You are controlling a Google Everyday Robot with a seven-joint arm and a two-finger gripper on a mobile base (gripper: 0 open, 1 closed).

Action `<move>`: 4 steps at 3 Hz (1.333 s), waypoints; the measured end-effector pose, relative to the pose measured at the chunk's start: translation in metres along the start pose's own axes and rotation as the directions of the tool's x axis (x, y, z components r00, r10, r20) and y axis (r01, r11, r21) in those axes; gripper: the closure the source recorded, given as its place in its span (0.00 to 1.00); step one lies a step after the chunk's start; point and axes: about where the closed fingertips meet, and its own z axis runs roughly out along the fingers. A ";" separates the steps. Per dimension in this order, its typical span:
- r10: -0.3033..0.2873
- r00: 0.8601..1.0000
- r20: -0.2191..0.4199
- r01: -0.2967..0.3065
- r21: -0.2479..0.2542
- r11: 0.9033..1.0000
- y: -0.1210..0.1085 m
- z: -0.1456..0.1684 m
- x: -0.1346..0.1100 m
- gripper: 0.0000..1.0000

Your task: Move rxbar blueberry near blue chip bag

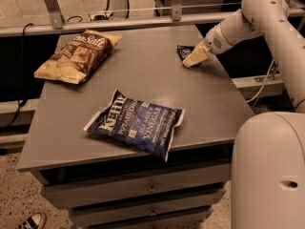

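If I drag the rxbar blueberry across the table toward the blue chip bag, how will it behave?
Likely light and fairly stiff: the rxbar blueberry is small and flat on the table, so it should slide, not roll. The gripper sits at one edge of it; an off-centre push may spin it.
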 end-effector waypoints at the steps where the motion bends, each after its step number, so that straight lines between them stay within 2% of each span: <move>1: 0.000 1.000 0.000 0.000 0.000 1.000 0.000 0.000 0.000 1.00; 3: 0.000 1.000 0.000 0.000 0.000 1.000 0.000 -0.001 -0.001 1.00; 4: 0.000 1.000 -0.001 0.000 -0.003 1.000 0.001 0.000 -0.002 0.74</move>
